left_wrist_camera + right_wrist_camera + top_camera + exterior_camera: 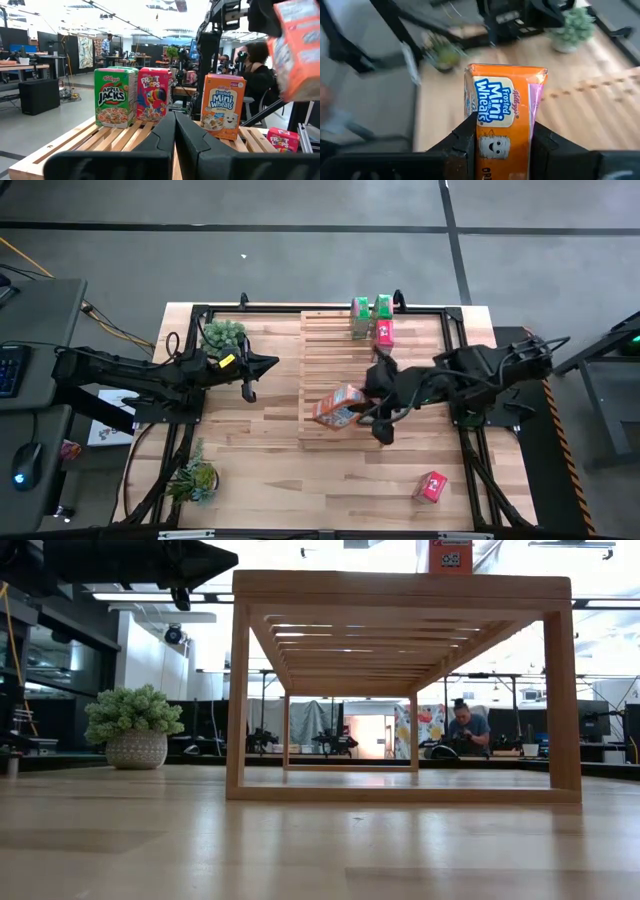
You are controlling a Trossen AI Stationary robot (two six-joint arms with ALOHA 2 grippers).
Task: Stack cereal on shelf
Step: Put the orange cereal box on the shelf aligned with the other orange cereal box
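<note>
The pale slatted shelf (345,375) stands mid-table and also shows in the low view (400,690). Two green boxes and a red box stand upright on its far end (372,315), and an orange box on its nearer part. Another red box (432,485) lies on the tabletop near the front right. My right gripper (362,408) is shut on an orange Mini Wheats box (338,406) above the shelf's near part. My left gripper (272,363) is shut and empty, left of the shelf. My right gripper pinches the orange box between its two fingers (468,136), which lie on its two broad faces (536,115) near one end. A narrow printed side faces the wrist camera. The box is lifted clear of the shelf and sticks out past the fingertips toward the table's left.
A potted green plant (222,335) stands at the far left of the table and another (195,478) near the front left. A black frame (300,308) runs around the table. A person (470,725) sits in the room beyond.
</note>
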